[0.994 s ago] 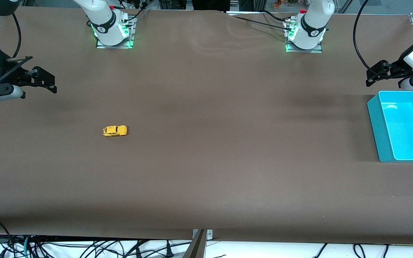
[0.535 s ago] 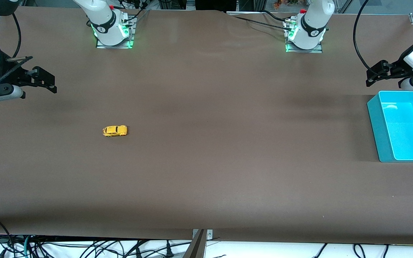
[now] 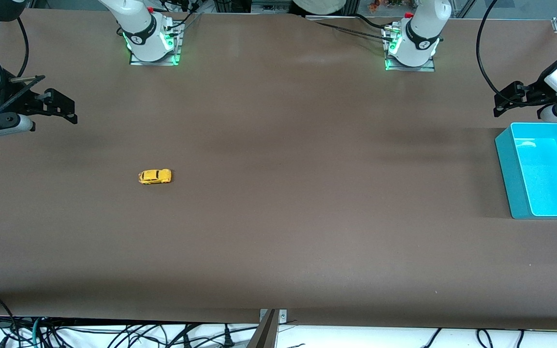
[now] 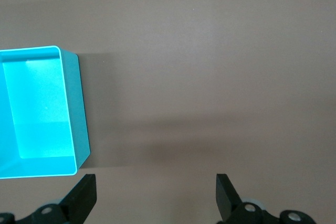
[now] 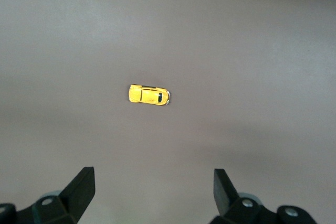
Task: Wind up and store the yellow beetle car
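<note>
The yellow beetle car (image 3: 154, 176) stands alone on the brown table, toward the right arm's end. In the right wrist view the yellow beetle car (image 5: 149, 95) shows from above, well clear of the fingertips. My right gripper (image 3: 68, 112) hangs open and empty above the table's end, apart from the car; the right wrist view shows the right gripper (image 5: 153, 176) with nothing between its fingers. My left gripper (image 3: 498, 106) waits open and empty over the other end, beside a teal bin (image 3: 505, 169). In the left wrist view the left gripper (image 4: 156, 182) has bare table between its fingers.
The open teal bin (image 4: 81, 108) holds nothing that shows. It sits at the left arm's end of the table (image 3: 288, 217). Both arm bases stand along the edge farthest from the front camera. Cables hang below the nearest edge.
</note>
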Robot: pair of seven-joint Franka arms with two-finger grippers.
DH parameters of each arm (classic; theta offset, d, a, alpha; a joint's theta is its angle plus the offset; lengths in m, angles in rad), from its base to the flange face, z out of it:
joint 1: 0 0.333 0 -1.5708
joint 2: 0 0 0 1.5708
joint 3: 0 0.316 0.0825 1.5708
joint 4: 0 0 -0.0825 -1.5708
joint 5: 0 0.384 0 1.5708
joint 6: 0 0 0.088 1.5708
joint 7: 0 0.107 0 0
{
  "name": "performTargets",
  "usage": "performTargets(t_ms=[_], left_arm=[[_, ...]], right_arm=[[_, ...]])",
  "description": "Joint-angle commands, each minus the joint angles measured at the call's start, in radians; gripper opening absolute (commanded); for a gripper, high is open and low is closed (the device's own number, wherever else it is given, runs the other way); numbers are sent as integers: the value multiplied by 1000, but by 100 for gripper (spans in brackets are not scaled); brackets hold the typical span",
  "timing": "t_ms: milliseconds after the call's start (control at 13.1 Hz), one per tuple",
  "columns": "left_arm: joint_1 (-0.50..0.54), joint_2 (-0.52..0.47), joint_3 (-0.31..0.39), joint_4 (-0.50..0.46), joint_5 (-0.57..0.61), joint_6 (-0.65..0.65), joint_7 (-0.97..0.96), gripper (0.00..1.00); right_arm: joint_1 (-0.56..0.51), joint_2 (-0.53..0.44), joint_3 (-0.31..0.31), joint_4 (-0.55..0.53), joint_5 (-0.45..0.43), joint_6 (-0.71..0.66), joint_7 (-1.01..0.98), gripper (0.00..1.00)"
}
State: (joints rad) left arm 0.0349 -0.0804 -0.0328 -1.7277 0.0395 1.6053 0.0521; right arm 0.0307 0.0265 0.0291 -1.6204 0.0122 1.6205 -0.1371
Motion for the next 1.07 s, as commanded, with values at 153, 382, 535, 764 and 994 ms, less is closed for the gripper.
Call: performTargets(t_ms=[153, 382, 535, 764, 994], left_arm=[[5, 18, -4, 37, 19, -25, 3, 100], [5, 18, -4, 36, 19, -25, 3, 100], [5, 18, -4, 36, 19, -25, 3, 100], [5, 18, -4, 36, 19, -25, 3, 100], [5, 19, -2, 36, 19, -25, 3, 100]], right_arm=[[-2, -14, 0, 2, 14, -8, -7, 100], [-2, -14, 0, 1, 14, -5, -7, 100], [-2, -14, 0, 1, 12, -1, -7, 100], [-2, -14, 0, -1, 12, -1, -7, 100], [-2, -16, 0, -6, 12, -1, -6, 100]])
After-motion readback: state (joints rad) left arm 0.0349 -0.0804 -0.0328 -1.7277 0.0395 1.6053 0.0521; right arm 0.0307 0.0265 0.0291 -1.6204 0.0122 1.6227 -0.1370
